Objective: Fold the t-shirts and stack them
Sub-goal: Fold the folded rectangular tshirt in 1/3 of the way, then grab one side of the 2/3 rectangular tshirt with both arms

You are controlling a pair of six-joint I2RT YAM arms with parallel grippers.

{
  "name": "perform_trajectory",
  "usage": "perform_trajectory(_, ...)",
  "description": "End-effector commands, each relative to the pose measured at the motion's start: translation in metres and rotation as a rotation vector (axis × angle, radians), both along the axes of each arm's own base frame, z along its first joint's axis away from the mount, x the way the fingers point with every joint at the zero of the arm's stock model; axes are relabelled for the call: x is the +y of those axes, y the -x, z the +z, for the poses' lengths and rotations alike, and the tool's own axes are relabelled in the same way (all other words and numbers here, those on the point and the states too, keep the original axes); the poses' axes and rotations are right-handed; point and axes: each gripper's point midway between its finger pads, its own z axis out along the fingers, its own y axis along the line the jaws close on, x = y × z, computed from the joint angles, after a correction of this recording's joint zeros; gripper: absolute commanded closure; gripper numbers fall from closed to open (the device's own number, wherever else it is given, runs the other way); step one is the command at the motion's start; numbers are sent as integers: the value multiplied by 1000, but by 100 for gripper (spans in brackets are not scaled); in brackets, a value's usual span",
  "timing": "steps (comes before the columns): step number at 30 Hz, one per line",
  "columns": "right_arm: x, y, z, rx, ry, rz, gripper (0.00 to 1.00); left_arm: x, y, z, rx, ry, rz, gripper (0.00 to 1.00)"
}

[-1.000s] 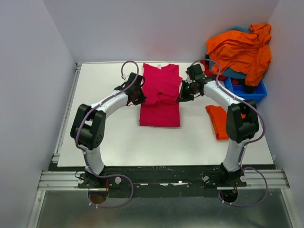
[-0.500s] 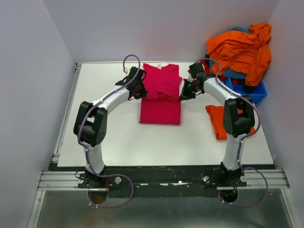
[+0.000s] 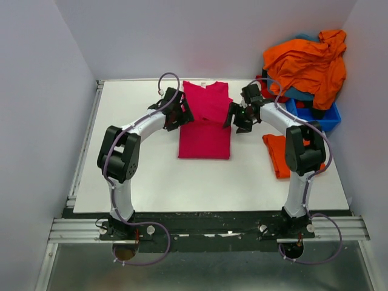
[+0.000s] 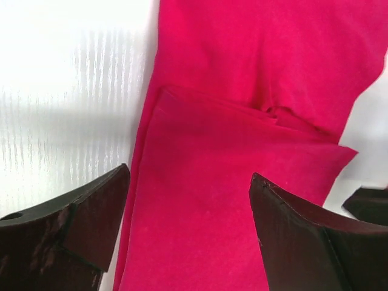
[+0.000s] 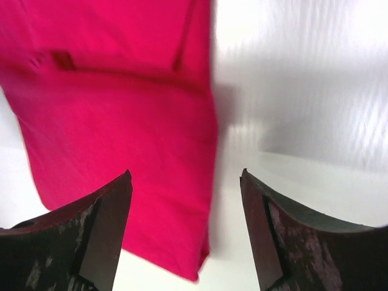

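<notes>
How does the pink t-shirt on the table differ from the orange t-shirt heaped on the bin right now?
The pink t-shirt lies flat on the table, folded narrow; the orange t-shirt is crumpled over the blue bin. The pink one sits between the open left gripper and right gripper; the orange one is away from both. Both are plain solid-coloured cloth.

A white tabletop (image 3: 133,176) carries a partly folded magenta t-shirt (image 3: 205,130) lying flat at its middle, reaching the far edge. A folded orange t-shirt (image 3: 277,154) lies near the right edge, a blue bin (image 3: 327,118) at the far right corner.
</notes>
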Motion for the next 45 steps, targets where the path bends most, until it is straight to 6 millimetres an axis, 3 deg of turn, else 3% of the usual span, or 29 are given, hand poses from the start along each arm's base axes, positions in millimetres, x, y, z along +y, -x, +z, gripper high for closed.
perform_trajectory(1,-11,22,24,-91,-25,-14,20,11,13,31,-97,-2,-33,8)
perform_trajectory(5,-8,61,21,-90,-95,32,27,20,49,32,-94,10,-46,11)
perform_trajectory(8,-6,90,9,-62,-141,55,37,19,79,14,-48,43,-75,28)
perform_trajectory(11,-2,108,0,-32,-171,74,43,19,97,0,-27,76,-87,36)
perform_trajectory(17,4,115,-12,3,-194,101,45,14,103,-7,-7,78,-121,45)
perform_trajectory(30,24,120,-28,55,-292,149,49,12,104,-31,48,64,-143,52)
perform_trajectory(37,22,132,-33,73,-295,141,68,12,109,-43,81,58,-148,62)
perform_trajectory(44,20,142,-39,103,-295,135,70,18,120,-50,101,49,-141,82)
perform_trajectory(45,19,142,-42,110,-292,133,82,19,123,-53,108,46,-141,85)
